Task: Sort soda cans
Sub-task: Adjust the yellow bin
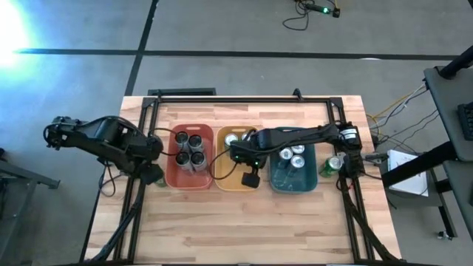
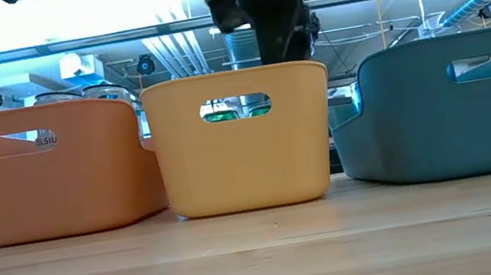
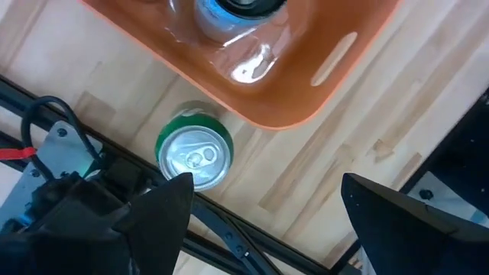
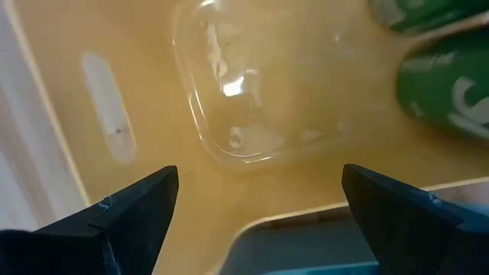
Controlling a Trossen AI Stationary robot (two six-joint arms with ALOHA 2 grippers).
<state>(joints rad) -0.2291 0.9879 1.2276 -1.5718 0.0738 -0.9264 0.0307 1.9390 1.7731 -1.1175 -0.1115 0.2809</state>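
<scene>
Hovering: left gripper (spread) | green can just beyond

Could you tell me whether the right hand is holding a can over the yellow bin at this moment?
No, the right hand hangs open and empty above the yellow bin, with green cans lying farther off inside it.

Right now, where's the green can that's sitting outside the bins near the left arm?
The green can stands upright on the table just outside the red bin, under the left end effector, whose fingers are open; in the high view it's hidden under that arm.
</scene>
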